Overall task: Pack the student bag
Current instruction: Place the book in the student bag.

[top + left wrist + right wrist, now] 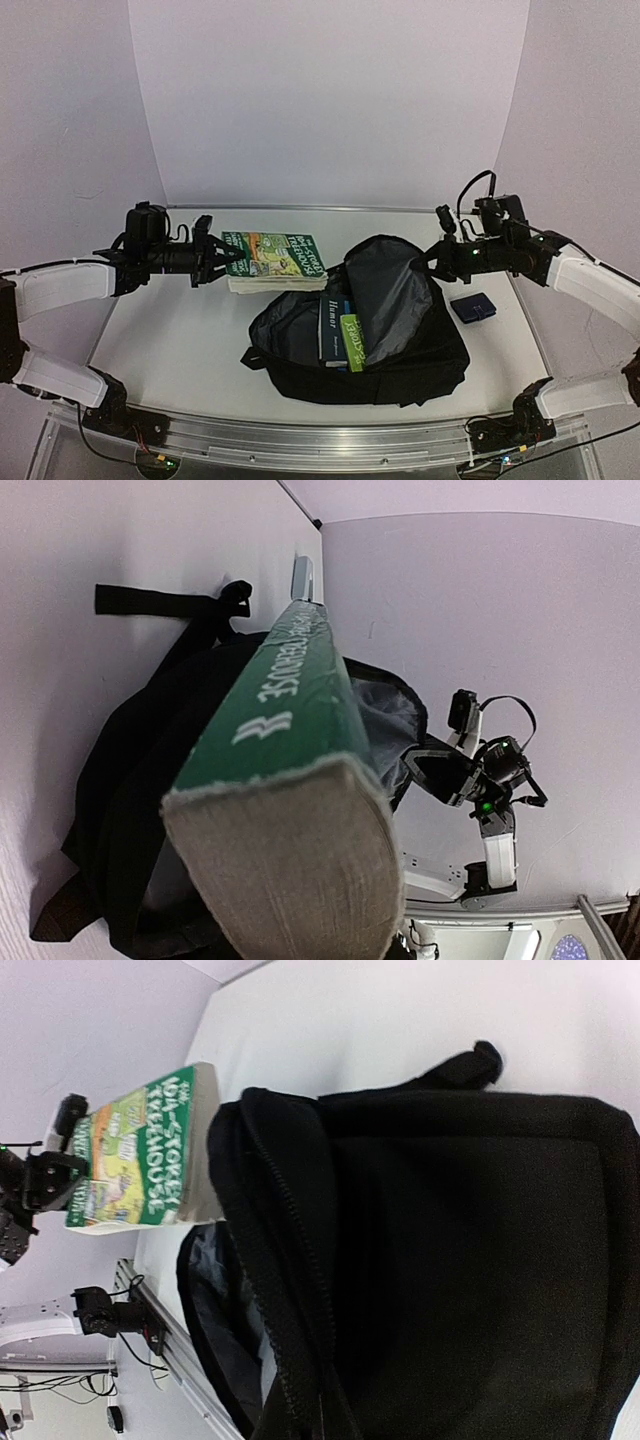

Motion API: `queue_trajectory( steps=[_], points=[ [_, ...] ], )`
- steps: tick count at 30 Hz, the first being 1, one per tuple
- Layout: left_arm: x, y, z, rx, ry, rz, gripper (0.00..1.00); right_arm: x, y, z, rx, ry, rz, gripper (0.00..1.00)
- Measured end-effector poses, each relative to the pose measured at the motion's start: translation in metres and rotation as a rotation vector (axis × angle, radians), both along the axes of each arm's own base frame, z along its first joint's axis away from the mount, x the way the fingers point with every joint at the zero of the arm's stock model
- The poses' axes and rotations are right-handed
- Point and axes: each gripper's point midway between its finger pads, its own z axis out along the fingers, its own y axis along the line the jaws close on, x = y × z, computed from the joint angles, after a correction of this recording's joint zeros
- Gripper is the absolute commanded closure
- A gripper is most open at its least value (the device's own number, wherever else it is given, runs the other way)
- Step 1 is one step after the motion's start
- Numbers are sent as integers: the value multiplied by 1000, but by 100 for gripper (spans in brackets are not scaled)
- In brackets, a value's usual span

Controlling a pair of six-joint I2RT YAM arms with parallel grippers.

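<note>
Left gripper (pixel 208 258): pinching the book (pixel 270 258) by its near end and holding it flat in the air, above the table (pixel 170 340).
Right gripper (pixel 437 262): fingers pressed together at the raised flap edge of the bag (pixel 420 350). It looks to be pinching the fabric, but your right wrist view shows the bag and no fingertips, so treat the grip as likely, not certain.
Bag position: on the table, just past the free end of the book as seen from the left gripper, and directly under and ahead of the right gripper. Its mouth gapes toward the book, with grey lining showing.
Done so far: two spines, a dark one (pixel 333 330) and a green one (pixel 352 342), already stand inside the mouth.
Left to do, as I judge it: get the held book in and close the zip. A small blue pouch (pixel 472 307) on the table below the right gripper may also need packing.
Writing on held book: "TREEHOUSE" reads clearly on cover and spine, and the line above it seems to say "104-STOREY".
Writing in the bag: the dark spine reads "Humor". You can partly make out the green one: it seems to say "STOREY".
</note>
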Motion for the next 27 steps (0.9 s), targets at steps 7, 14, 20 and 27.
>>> queue_trajectory(
  steps=[7,14,20,27],
  points=[
    [-20,-44,-5,-14,15,-101,100,-2,2,23,46,-35,0,100],
    [-29,-84,-32,-35,76,-180,100,-2,5,31,79,-44,2,100],
    [-25,-89,-47,-23,104,-169,100,-3,5,37,95,-52,0,100],
    [-23,-89,-51,-14,102,-156,100,-7,6,53,128,-84,13,100]
  ],
)
